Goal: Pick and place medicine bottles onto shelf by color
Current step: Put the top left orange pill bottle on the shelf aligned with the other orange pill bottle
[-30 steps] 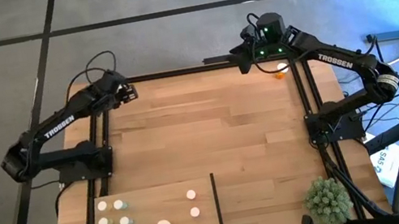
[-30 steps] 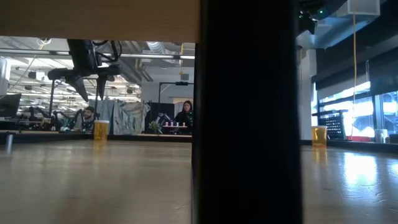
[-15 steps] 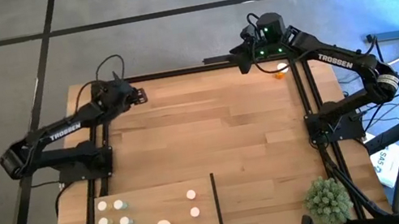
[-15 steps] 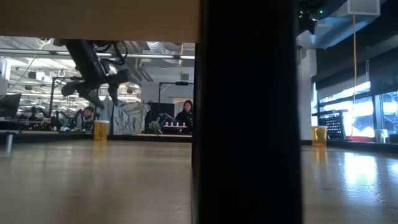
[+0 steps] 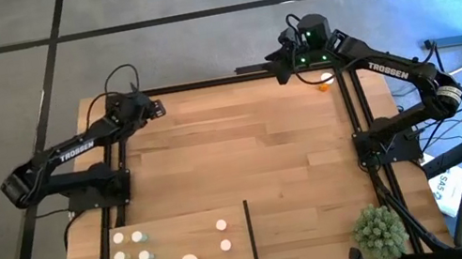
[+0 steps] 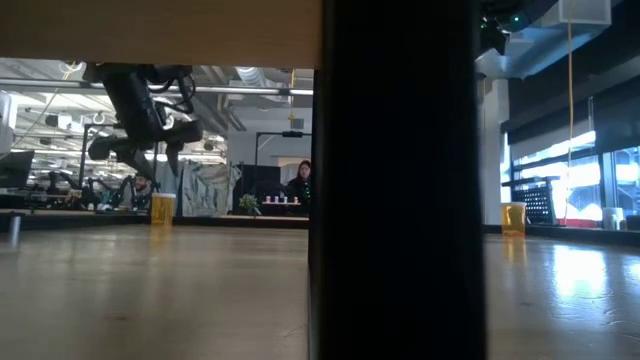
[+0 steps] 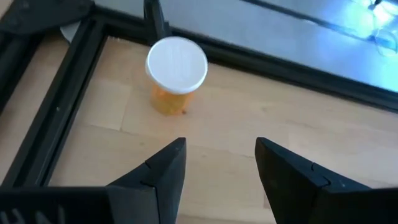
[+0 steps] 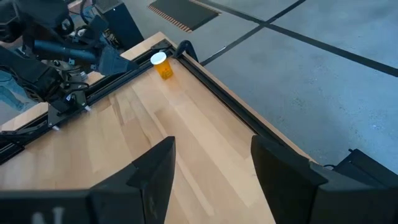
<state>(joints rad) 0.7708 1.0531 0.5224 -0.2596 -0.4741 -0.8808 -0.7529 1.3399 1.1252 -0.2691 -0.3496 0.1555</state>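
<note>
An orange medicine bottle (image 7: 176, 71) with a white cap stands upright in the table's far left corner (image 8: 160, 64). My left gripper (image 7: 221, 144) hangs open above and just short of it (image 6: 155, 160), slanting down. A second orange bottle (image 5: 325, 82) stands near the far right corner. My right gripper (image 8: 212, 142) hovers open high beside that bottle (image 5: 281, 71), holding nothing. The shelf (image 5: 183, 233) lies at the near left, with several white-capped bottles (image 5: 145, 256) standing on it left of its dark divider (image 5: 252, 238).
A dark metal frame (image 7: 74, 68) runs along the table's edges, close to the far left bottle. A spiky green plant ball (image 5: 381, 232) sits at the near right corner. Bare planks (image 5: 254, 154) stretch across the middle. A person (image 6: 300, 185) sits in the room beyond.
My left gripper has sunk toward the orange bottle in the far left corner and tipped its fingers further downward, staying open. The bottle has kept its place.
</note>
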